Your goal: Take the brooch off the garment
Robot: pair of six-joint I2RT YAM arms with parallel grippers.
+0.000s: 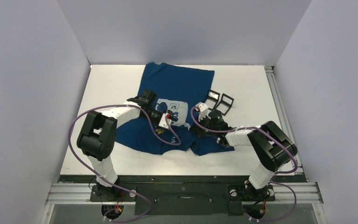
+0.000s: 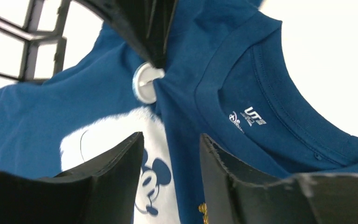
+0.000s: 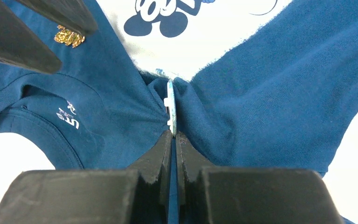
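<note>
Left gripper (image 2: 171, 140) jaws apart; right gripper (image 3: 173, 136) pinched tight on white disc's edge; both arms forward, wrists near.

A garment (image 1: 177, 81) lies on the desk (image 1: 107, 88), reaching from the far edge toward the middle, with two frames (image 1: 218, 99) beside it toward the right edge. A brooch (image 3: 69, 36) sits on the garment beside its chest print (image 3: 205, 42), below the left hand (image 2: 171, 137); the right hand (image 3: 173, 135) pinches the edge of a disc (image 3: 170, 105) at its fingertips.
</note>
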